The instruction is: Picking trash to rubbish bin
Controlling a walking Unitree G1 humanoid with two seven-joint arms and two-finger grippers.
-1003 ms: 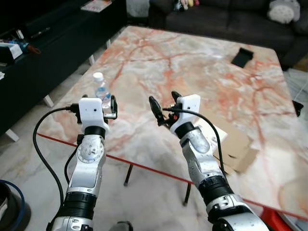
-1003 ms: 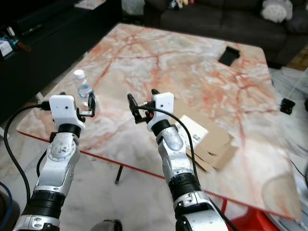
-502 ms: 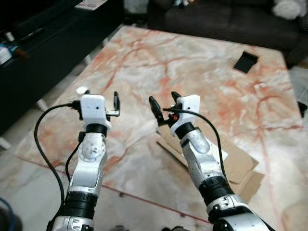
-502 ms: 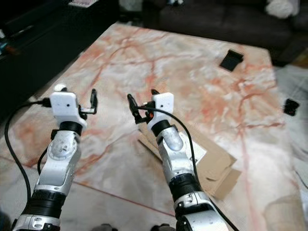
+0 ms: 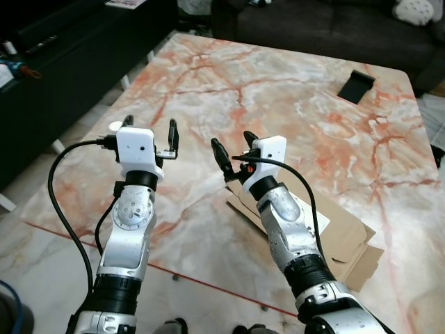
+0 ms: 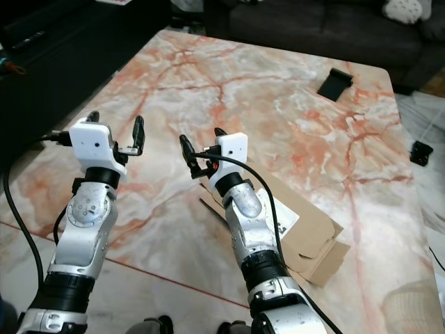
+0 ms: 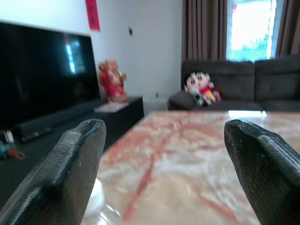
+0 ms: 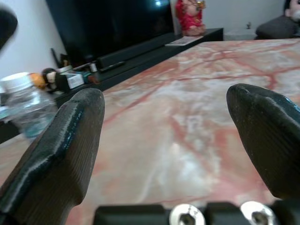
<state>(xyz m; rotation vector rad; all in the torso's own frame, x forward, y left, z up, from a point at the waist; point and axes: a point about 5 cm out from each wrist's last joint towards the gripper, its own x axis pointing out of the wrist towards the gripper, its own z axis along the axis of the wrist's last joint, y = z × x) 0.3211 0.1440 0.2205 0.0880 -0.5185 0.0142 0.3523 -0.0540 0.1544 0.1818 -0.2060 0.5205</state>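
A clear plastic water bottle (image 8: pixel 26 105) with a white cap (image 5: pixel 113 126) stands near the left edge of the marble table (image 5: pixel 292 118). In the eye views it is mostly hidden behind my left gripper (image 5: pixel 150 124), which is raised just over it, open and holding nothing. A flattened brown cardboard box (image 5: pixel 344 233) with a white label lies on the table at the front right. My right gripper (image 5: pixel 231 140) hovers open above the box's left end, with nothing between its fingers. The bottle's cap (image 7: pixel 96 199) sits low beside one left finger.
A black flat object (image 5: pixel 356 83) lies at the table's far right. A dark sofa (image 5: pixel 313 24) stands beyond the table and a low black TV cabinet (image 5: pixel 49 62) runs along the left. The table's red front edge (image 5: pixel 208 289) is close below my arms.
The camera has moved forward over the table, so its front edge sits lower in the picture. The bottle has slipped behind my left gripper. Both grippers stay raised and open.
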